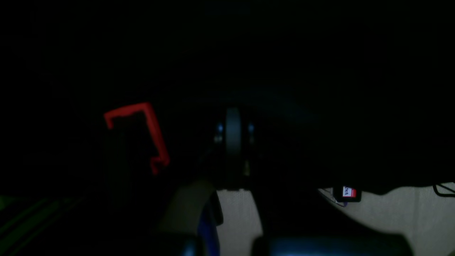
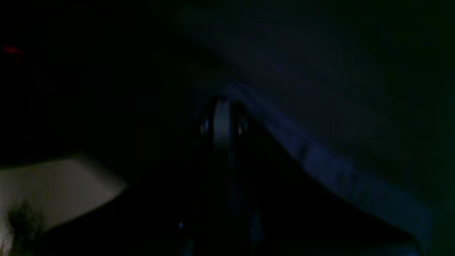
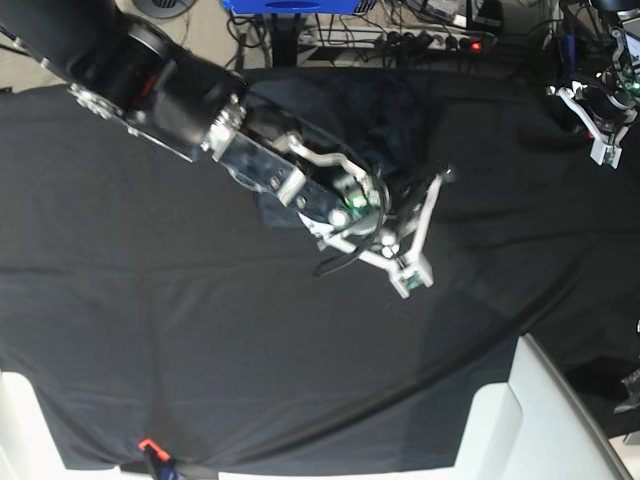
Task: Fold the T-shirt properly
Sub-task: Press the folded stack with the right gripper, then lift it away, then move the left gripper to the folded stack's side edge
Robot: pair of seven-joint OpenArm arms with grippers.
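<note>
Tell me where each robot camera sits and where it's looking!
Left wrist: on the left arm, looking past its own dark, shut gripper at black tablecloth, grey floor and a red bracket-shaped piece.
Right wrist: on the right arm, looking past its own gripper at the blurry blue-grey knit T-shirt.
Base: high above, looking down over the tablecloth, with both arms showing.
Right wrist and base both see the T-shirt; left wrist and base both see the tablecloth.

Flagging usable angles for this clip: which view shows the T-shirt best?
The right wrist view: dim, yet the blue-grey T-shirt spreads widest there. Base shows only parts around the arm; left wrist, nothing recognisable.
</note>
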